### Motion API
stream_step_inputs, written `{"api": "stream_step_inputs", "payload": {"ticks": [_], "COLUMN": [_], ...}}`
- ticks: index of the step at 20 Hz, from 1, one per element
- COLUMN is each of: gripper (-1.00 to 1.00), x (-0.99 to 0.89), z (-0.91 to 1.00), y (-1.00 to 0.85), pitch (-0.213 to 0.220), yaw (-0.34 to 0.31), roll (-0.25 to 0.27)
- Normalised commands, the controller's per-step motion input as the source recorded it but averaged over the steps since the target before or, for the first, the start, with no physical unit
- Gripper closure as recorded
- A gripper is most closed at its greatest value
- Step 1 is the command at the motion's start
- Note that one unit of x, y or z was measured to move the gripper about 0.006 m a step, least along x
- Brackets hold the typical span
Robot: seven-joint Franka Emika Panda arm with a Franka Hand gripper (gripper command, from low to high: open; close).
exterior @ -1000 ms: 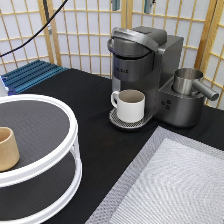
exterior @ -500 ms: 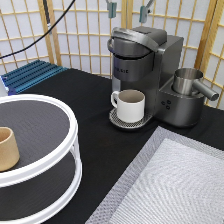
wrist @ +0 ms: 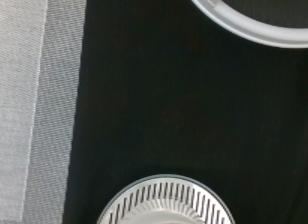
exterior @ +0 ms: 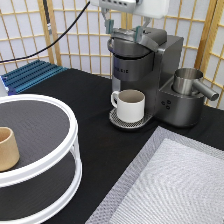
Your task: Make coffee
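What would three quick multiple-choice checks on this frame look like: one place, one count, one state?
1. Where is the gripper?
A. Close to the coffee machine's top
B. Beside the tan cup
C. Over the grey mat

2. How many tiers does the white round rack have?
A. One
B. Two
C. Four

3. How are the gripper's fingers?
A. Shut on the mug
B. Shut on a spoon
C. Open, holding nothing

Answers:
1 A: in the exterior view the fingers show close to the machine's lid, at that view's top.
2 B: an upper and a lower shelf show.
3 C: a clear gap shows between the two fingers; the white mug sits on the drip tray below, and the tan cup on the rack's upper shelf.
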Motion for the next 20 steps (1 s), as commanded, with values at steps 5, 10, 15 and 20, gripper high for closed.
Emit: {"api": "stream_step_inputs", "payload": {"ticks": [5,10,15,20], "gripper": [-1.00,-1.00,-1.00,-1.00], "x": [-0.07,-0.32,-0.36,-0.46], "z": [-0.93,-1.00,-1.00,-1.00], "y": [0.64,0.52,0.35,-0.43], "pitch": [-0.038,-0.045,-0.048,-0.069], "yaw": [0.000,0.000,0.000,-0.023], "roll": [-0.064,-0.039,-0.023,0.003]}}
